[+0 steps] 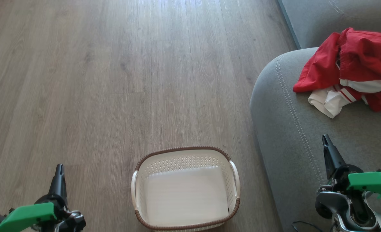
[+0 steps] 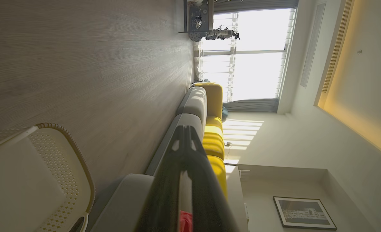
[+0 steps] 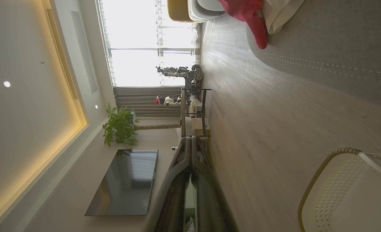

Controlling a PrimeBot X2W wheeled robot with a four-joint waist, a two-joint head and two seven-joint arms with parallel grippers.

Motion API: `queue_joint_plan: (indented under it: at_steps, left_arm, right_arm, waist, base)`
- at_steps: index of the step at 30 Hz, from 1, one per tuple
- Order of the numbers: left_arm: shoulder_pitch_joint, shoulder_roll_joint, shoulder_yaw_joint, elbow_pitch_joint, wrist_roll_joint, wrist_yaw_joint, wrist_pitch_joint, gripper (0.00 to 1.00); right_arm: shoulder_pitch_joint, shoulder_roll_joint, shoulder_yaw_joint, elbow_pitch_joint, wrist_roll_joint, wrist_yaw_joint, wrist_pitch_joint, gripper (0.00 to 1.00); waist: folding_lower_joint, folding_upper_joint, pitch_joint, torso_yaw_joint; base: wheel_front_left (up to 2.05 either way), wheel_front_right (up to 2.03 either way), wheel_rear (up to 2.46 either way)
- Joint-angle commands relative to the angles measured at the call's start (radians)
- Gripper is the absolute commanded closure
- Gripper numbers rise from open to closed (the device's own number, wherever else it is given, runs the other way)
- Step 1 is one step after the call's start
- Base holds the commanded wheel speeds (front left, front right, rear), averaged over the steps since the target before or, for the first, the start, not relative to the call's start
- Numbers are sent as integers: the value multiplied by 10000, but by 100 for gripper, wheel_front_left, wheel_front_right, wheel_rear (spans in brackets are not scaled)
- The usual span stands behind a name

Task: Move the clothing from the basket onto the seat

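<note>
The red clothing [image 1: 354,64] with white stripes lies crumpled on the grey seat [image 1: 293,135] at the right; a corner of it also hangs at the top of the right wrist view [image 3: 248,16]. On the wooden floor at bottom centre stands the white basket [image 1: 185,154] with a brown rim, nothing inside it. My left gripper [image 1: 59,170] is shut at the lower left, left of the basket, holding nothing. Over the seat's front part, my right gripper [image 1: 326,141] is shut and holds nothing, well below the clothing.
Wooden floor [image 1: 113,80] stretches ahead and to the left. A second grey cushion [image 1: 322,16] lies at the top right. Far off in the left wrist view, yellow sofa cushions [image 2: 214,141] line the wall. A rack [image 3: 193,109], a plant [image 3: 119,127] and a dark screen [image 3: 126,183] stand in the right wrist view.
</note>
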Motion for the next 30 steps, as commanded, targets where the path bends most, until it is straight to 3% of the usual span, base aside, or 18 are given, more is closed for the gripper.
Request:
queue_joint_plan:
  at_steps: [1, 30]
  left_arm:
    - [-484, 86, 421, -371, -26, -90, 39, 100]
    - [-486, 71, 441, -372, -9, -89, 56, 100]
  right_arm:
    - [-515, -207, 237, -396, 128, 0, -34, 100]
    - [-498, -387, 480, -421, 342, 0, -225, 100]
  waist:
    - [0, 0, 0, 1]
    - [0, 0, 1, 1]
  base:
    - [0, 0, 0]
    - [0, 0, 0]
